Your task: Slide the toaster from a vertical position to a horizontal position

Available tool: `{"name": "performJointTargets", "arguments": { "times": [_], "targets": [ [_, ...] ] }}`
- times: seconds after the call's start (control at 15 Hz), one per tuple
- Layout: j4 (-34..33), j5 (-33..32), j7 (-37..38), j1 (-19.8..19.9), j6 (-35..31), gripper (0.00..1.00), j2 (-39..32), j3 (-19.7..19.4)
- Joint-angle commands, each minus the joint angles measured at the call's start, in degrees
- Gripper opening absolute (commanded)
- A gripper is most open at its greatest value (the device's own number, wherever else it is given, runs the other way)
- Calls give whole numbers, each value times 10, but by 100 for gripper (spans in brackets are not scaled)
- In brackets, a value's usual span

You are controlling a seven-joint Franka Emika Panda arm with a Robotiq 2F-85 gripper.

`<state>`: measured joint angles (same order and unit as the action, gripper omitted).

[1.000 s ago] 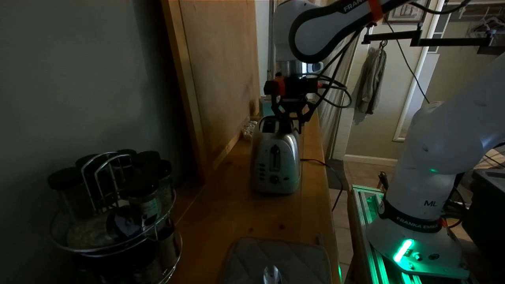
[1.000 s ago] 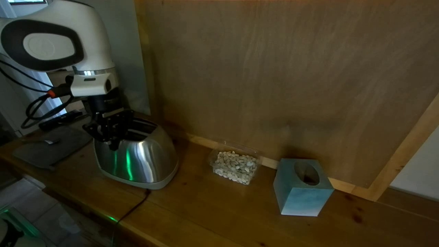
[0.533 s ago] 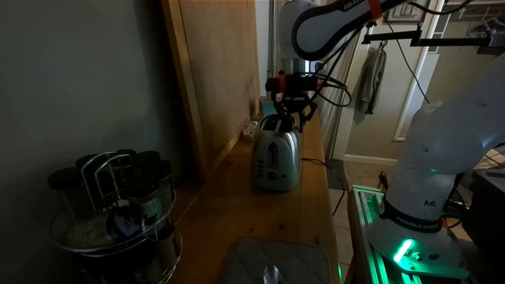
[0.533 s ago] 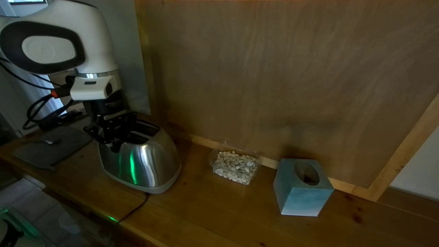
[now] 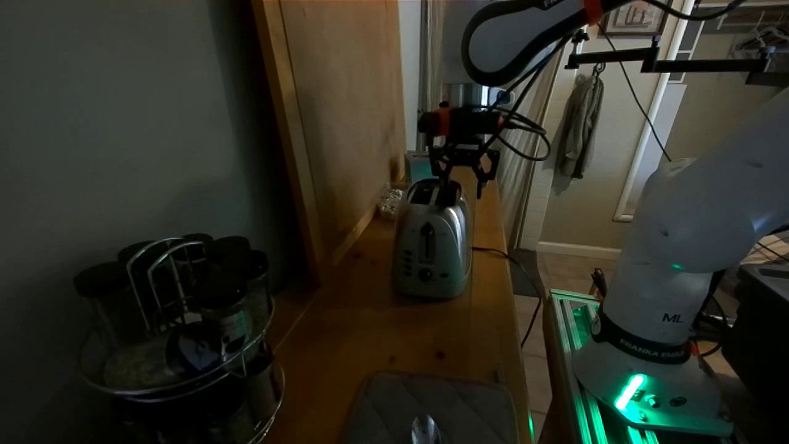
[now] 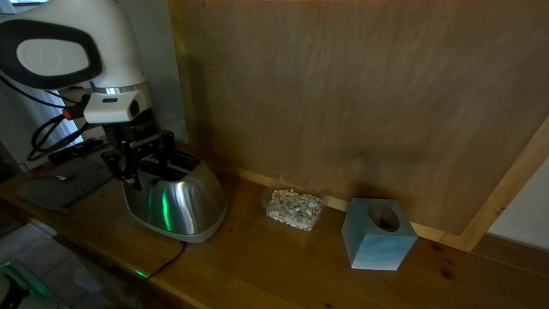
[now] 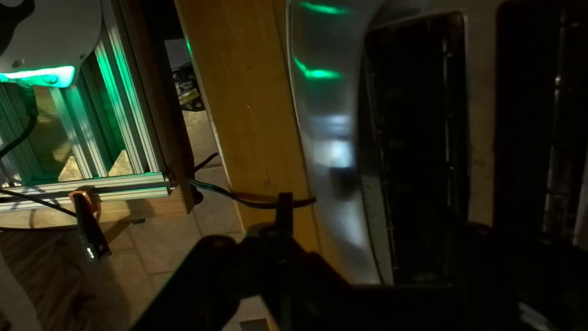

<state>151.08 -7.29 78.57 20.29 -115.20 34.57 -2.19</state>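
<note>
A: Where do we have the brushed-silver, two-slot metal toaster (image 5: 431, 262)?

B: Upright on the orange-brown wooden counter (image 5: 370, 333), between the grey quilted mat (image 5: 444, 401) and the blue cube-shaped box (image 6: 373, 240).

A: And our black two-finger gripper (image 5: 462, 188)?

B: Fingers (image 7: 285, 216) wide apart, one over the slotted top, one outside the long side. Wrist view's pretty murky, so we can't really say if either one touches the metal.

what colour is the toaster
The toaster is silver with a reflected green streak, clearest in an exterior view.
</note>
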Motion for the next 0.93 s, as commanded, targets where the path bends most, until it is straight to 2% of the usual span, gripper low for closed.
{"name": "performJointTargets", "arguments": {
  "times": [0.0,0.27,0.6,0.87],
  "targets": [
    [-5,-3,3,2,6,98,27,-2],
    [-8,-8,-24,-8,1,100,49,1],
    [-27,-49,-149,-25,5,100,67,7],
    [-32,-30,-257,-52,-6,100,84,2]
  ]
}}
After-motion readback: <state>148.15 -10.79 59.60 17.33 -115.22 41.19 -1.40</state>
